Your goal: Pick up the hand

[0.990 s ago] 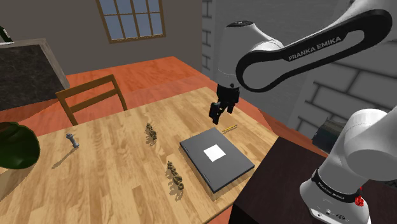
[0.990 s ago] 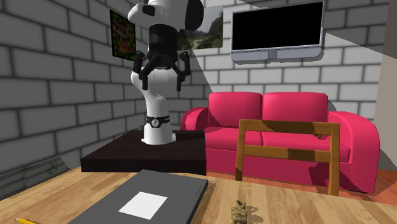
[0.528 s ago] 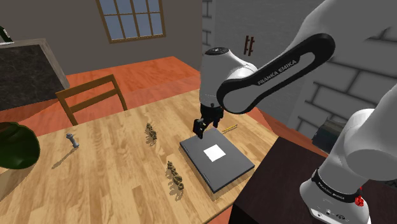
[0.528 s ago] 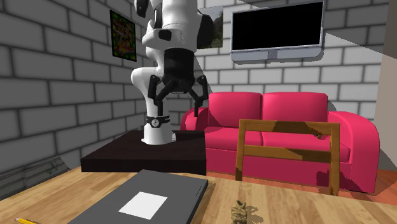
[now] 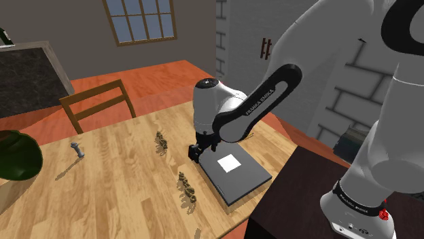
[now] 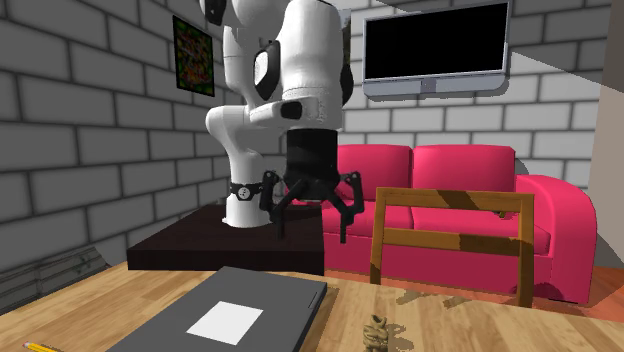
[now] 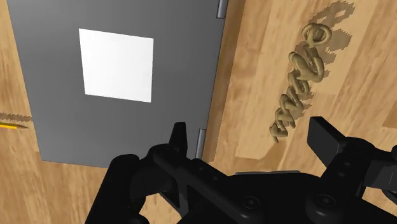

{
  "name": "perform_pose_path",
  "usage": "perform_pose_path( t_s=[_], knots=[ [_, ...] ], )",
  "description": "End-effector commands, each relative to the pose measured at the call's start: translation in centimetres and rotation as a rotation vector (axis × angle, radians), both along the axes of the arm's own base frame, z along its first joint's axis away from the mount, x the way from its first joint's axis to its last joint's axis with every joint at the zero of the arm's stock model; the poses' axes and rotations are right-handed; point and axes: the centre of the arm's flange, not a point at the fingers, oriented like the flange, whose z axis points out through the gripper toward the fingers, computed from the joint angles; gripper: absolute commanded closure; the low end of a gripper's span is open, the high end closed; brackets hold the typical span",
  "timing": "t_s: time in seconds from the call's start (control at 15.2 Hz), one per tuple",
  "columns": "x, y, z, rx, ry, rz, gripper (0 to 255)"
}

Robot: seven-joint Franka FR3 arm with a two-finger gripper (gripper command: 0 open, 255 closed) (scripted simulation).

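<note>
- Hand (image 7: 299, 63): tan, thin, knobbly figure lying flat on the desk (image 5: 115, 183), just beside the hinged edge of the grey folder (image 7: 127, 127) and off to one side of the claw.
- Claw (image 6: 311, 232): black, fingers spread wide, pinching nothing; hangs low over the folder's corner.
- Handling advice: shift sideways until the hand lies centred between the fingers. Set them across its narrow width, not along its length. Go down nearly to the wood, since the piece is flat, and keep clear of the folder's edge.
- Second tan figure (image 5: 161, 142): similar, farther along the desk; likely not the target.
- Pencil (image 5: 244, 138): beyond the folder.
- Writing: "FRANKA EMIKA" on the arm (image 5: 253, 107); the folder's white label (image 7: 116, 65) is blank.
</note>
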Motion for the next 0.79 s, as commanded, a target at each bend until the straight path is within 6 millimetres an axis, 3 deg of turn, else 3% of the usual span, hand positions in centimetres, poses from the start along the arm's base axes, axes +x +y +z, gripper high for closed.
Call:
perform_pose_path(
  t_s=[0.0,0.59,0.73],
  knots=[
    [0.8,1.6,-2.1,0.005,0.002,-0.008,0],
    [5.9,7.6,-10.9,0.026,0.010,-0.041,0],
    [6.1,7.7,-11.7,0.026,0.011,-0.042,0]
  ],
)
